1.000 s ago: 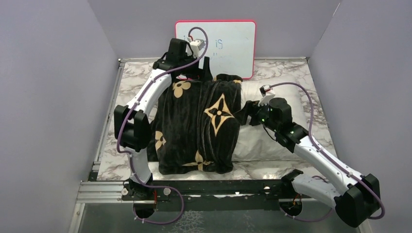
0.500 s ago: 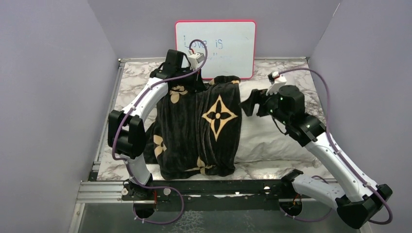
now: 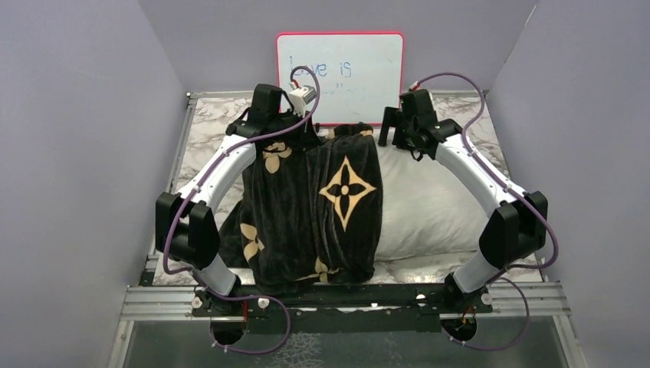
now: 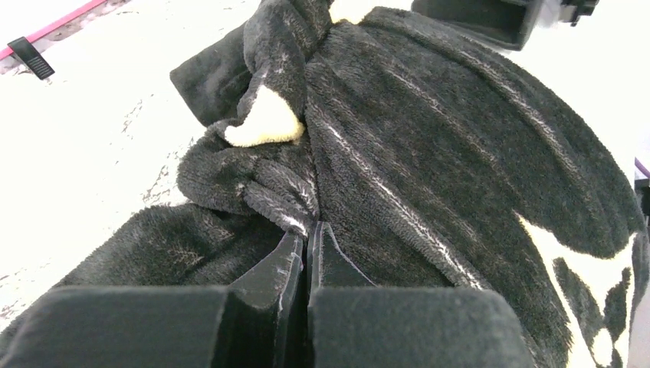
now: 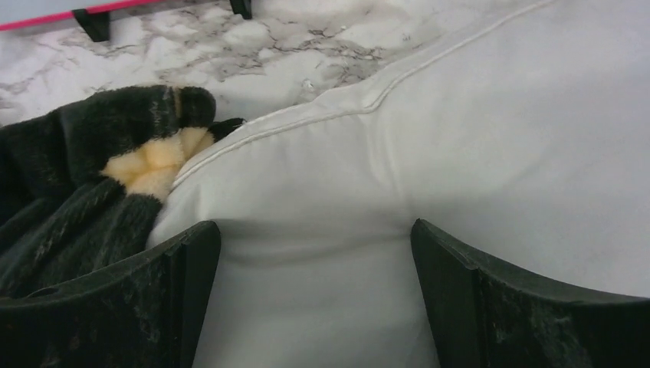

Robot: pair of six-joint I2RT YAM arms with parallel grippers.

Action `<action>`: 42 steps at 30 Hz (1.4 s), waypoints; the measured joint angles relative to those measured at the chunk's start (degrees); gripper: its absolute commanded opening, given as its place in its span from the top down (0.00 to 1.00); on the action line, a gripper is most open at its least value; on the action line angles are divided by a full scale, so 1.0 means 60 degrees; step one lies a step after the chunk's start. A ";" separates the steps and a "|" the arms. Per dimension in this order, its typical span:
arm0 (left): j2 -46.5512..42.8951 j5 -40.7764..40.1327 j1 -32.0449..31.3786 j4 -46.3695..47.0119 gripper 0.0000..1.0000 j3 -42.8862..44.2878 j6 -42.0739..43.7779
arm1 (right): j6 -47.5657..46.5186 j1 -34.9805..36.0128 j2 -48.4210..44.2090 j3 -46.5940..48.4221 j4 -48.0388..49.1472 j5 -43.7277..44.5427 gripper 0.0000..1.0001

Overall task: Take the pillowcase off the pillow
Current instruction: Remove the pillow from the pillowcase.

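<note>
The black pillowcase (image 3: 306, 207) with tan flower motifs covers the left part of the white pillow (image 3: 433, 203), whose right half lies bare. My left gripper (image 3: 310, 132) is at the case's far edge. In the left wrist view it (image 4: 306, 230) is shut, its tips pinching a bunched fold of the pillowcase (image 4: 429, 146). My right gripper (image 3: 391, 129) hovers at the pillow's far end, just right of the case. In the right wrist view it (image 5: 314, 245) stands wide open, fingers (image 5: 180, 291) pressed onto the bare pillow (image 5: 498, 138), with the pillowcase (image 5: 84, 184) edge to its left.
A pink-framed whiteboard (image 3: 339, 77) leans against the back wall, right behind both grippers. The marble table (image 3: 207, 126) is boxed in by grey walls left and right. A metal rail (image 3: 345, 295) runs along the near edge by the arm bases.
My left gripper has shut on the pillowcase's far edge. My right arm swung from the pillow's middle to its far end and opened wider. The case has slid slightly toward the near edge.
</note>
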 measured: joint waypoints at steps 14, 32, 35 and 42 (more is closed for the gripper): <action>-0.1829 -0.2419 0.0204 -0.0066 1.00 -0.1523 -0.0794 | 0.1698 -0.0947 -0.1038 -0.1974 0.0834 0.0659 0.96; -0.2510 -0.0426 0.2940 -0.0820 1.00 -0.2182 -0.0667 | 0.0135 -0.1690 -0.1668 -0.1982 0.0754 -0.2073 0.09; -0.2069 -0.0346 0.2269 -0.0783 1.00 -0.1486 -0.0543 | -0.0459 -0.1683 -0.2044 -0.1566 0.1082 -0.3668 0.00; -0.1384 -0.0430 0.0525 -0.0321 1.00 0.0117 -0.0233 | -0.1118 -0.1657 -0.0907 0.0586 0.1100 -0.5577 0.00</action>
